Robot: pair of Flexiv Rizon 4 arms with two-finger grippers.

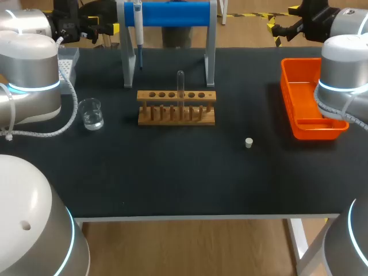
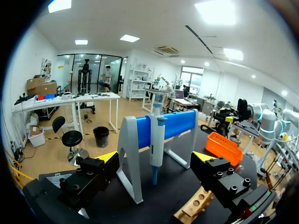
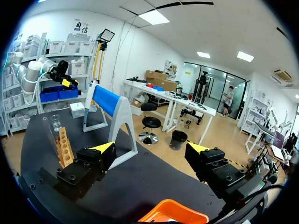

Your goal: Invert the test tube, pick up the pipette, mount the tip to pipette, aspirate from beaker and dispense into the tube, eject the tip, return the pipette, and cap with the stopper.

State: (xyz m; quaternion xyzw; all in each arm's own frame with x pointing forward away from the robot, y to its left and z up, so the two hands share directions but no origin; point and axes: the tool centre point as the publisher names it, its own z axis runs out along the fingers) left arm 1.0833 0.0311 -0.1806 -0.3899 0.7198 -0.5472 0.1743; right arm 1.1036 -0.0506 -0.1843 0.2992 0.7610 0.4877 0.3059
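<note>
hovering at the table's far edge, both empty. left gripper has its fingers wide apart, with the pipette straight ahead of it hanging on the blue stand and the wooden rack just under one finger. right gripper is also wide, with the orange tray below it. tube stands in the rack. beaker and stopper are on the table, well apart from both.
</note>
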